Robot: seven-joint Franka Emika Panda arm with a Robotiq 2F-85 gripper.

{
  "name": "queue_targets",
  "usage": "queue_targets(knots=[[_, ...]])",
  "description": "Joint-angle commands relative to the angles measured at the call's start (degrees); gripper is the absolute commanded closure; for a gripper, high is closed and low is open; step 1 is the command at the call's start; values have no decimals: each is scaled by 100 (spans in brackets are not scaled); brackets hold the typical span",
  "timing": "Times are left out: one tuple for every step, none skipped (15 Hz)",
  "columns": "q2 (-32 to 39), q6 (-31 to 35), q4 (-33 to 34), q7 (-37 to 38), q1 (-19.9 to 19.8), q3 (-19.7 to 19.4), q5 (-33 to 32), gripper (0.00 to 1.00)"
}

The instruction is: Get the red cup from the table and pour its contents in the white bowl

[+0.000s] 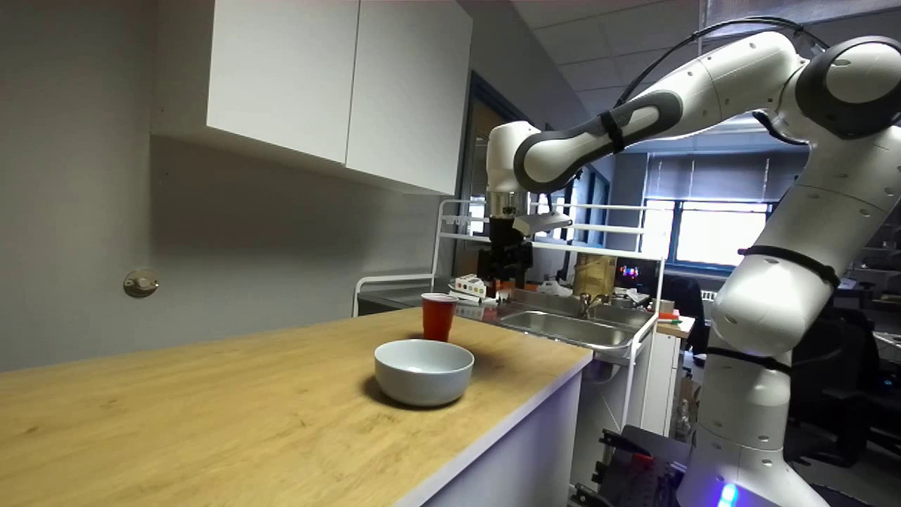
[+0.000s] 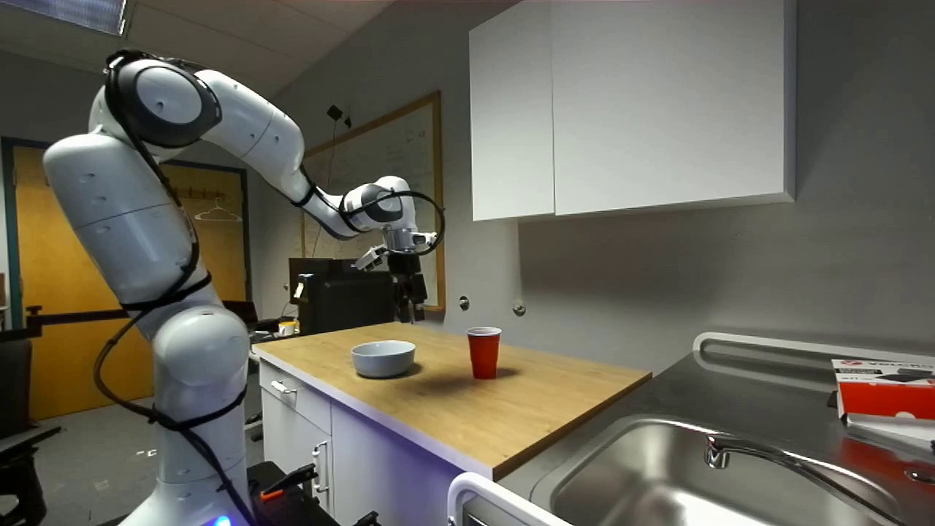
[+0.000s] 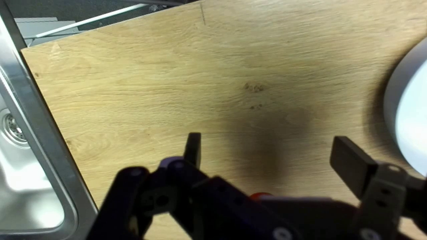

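Note:
The red cup (image 1: 438, 320) stands upright on the wooden table (image 1: 232, 415), just beyond the white bowl (image 1: 424, 379). In an exterior view the cup (image 2: 484, 356) is to the right of the bowl (image 2: 383, 360) with a gap between them. My gripper (image 1: 505, 285) is held above table height, apart from both; it also shows in an exterior view (image 2: 410, 315). In the wrist view the jaws (image 3: 267, 141) are spread wide with nothing between the fingertips. Only a red sliver of the cup (image 3: 260, 195) shows there; the gripper hides the rest. The bowl (image 3: 412, 113) is at the right edge. The cup's contents are not visible.
A metal sink (image 2: 650, 467) with a faucet (image 2: 774, 454) adjoins the table's end. A white cabinet (image 1: 281, 77) hangs on the wall above the table. A white metal rack (image 1: 660, 289) stands round the sink. A red and white box (image 2: 884, 391) lies beside the sink.

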Motion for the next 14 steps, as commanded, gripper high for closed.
queue_targets(knots=[[63, 104, 190, 59, -1, -192, -153, 0], [91, 206, 260, 85, -52, -214, -286, 0], [134, 295, 326, 72, -77, -260, -353, 0], [196, 415, 434, 62, -117, -318, -416, 0], [255, 535, 527, 48, -150, -362, -475, 0], [338, 644, 635, 27, -180, -412, -516, 0], [423, 743, 731, 16, -198, -460, -538, 0], [546, 844, 846, -24, -212, -525, -521, 0], [685, 952, 943, -66, -216, -593, -470, 0], [835, 1067, 1036, -128, -208, -673, -393, 0], [986, 1169, 1127, -171, -204, -742, -339, 0], [1182, 1286, 1227, -240, -188, -830, -227, 0], [1366, 1364, 1332, -296, -176, -902, -145, 0], [1566, 1434, 1431, -378, -155, -975, -15, 0]])
